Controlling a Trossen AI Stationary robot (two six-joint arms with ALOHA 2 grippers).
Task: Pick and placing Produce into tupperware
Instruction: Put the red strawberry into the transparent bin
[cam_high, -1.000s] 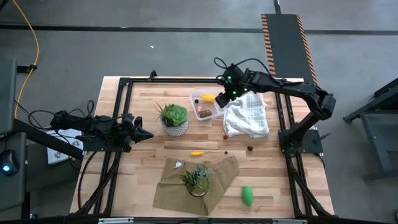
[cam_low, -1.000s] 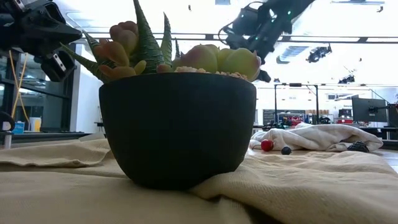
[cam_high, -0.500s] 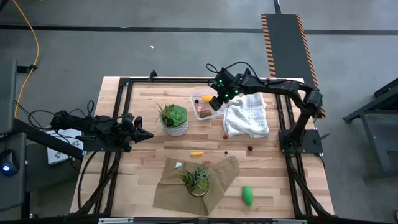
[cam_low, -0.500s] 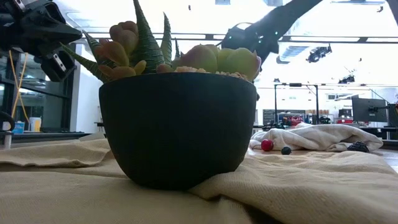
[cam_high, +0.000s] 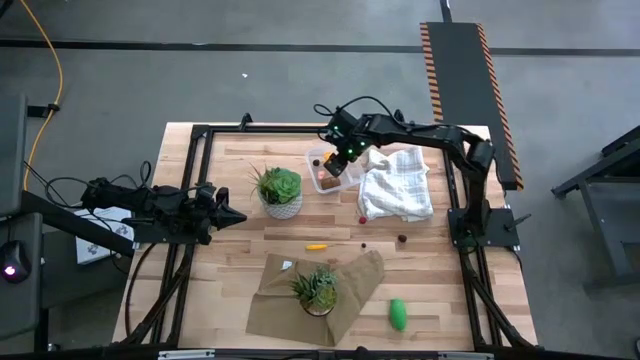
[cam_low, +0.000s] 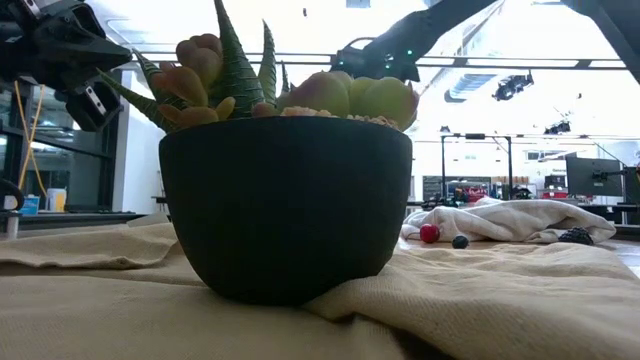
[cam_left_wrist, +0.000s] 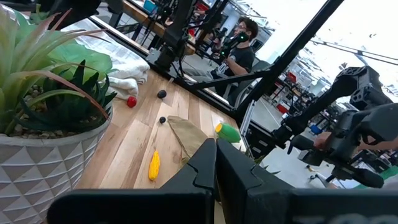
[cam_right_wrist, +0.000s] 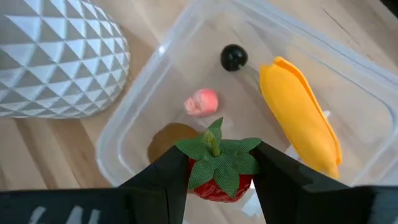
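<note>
Right tool (cam_right_wrist: 214, 171) clamps a red strawberry (cam_right_wrist: 219, 177) between its fingers, hanging directly over the clear tupperware (cam_high: 318, 157) so a release would drop it beside the yellow piece (cam_right_wrist: 298, 118), pink piece (cam_right_wrist: 202, 102) and dark berry (cam_right_wrist: 234, 57) inside. Left tool (cam_high: 232, 216) waits fully closed and empty at the bench's (cam_high: 440, 300) left edge.

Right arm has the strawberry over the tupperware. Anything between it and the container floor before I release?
Nothing visible blocks it. The right gripper holds the strawberry directly over the open tupperware. Below lie a brown piece, pink piece, dark berry and yellow piece, with bare floor between.
</note>
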